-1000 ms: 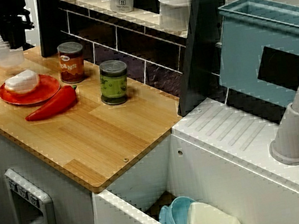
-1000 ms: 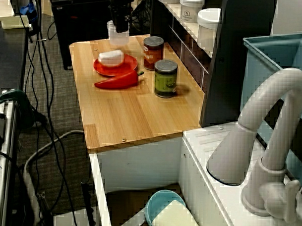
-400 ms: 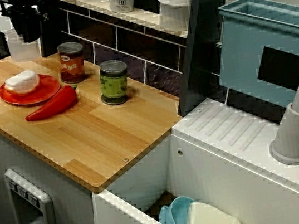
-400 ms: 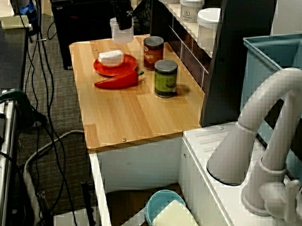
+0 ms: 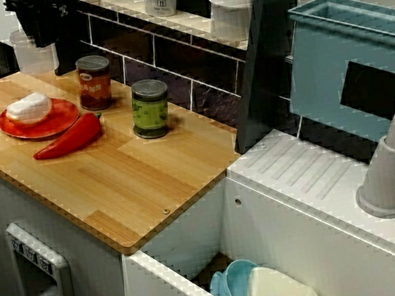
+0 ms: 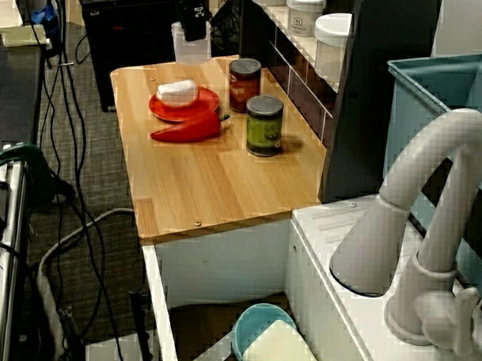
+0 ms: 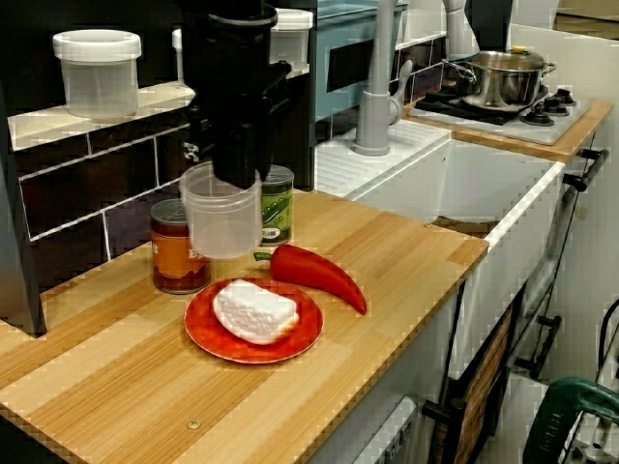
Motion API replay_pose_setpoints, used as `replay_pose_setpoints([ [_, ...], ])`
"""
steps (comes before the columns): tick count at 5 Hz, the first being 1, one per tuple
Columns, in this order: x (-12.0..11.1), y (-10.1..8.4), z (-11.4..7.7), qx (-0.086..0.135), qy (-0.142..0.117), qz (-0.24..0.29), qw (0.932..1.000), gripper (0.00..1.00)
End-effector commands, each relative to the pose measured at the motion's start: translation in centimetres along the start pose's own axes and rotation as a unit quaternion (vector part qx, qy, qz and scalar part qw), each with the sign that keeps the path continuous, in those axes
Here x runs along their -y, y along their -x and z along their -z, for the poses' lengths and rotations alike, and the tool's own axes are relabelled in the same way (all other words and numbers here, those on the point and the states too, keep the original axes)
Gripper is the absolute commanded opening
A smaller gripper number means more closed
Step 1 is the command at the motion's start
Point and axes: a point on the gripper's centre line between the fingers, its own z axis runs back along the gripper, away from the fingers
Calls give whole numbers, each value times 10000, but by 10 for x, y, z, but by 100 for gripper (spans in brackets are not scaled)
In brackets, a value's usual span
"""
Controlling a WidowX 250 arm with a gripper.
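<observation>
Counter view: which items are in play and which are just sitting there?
In play:
hand
clear cup, gripped at its rim

Lying about:
red plate
white lump on the plate
red pepper
orange can
green can

On the wooden counter (image 5: 135,179) a red plate (image 5: 63,113) carries a white lump (image 5: 28,108), with a red pepper (image 5: 69,137) just beside it. An orange can (image 5: 94,82) and a green can (image 5: 151,108) stand upright near the tiled wall. White jars (image 5: 231,10) sit on the shelf above, and a blue bowl (image 5: 232,283) lies in the sink (image 5: 188,231).
</observation>
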Motion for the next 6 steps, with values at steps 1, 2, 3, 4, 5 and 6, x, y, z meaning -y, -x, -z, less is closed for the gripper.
replay_pose_setpoints([
  [1, 32, 17, -23, 411, -44, 242, 9989, 0],
  [2, 46, 27, -18, 472, -48, 280, 9985, 0],
  [3, 58, 32, -12, 494, -41, 324, 9982, 0],
  [4, 71, 37, -7, 504, -2, 384, 9980, 0],
  [5, 88, 42, 5, 400, 75, 477, 9980, 0],
  [6, 106, 49, 15, 336, 116, 593, 9976, 0],
])
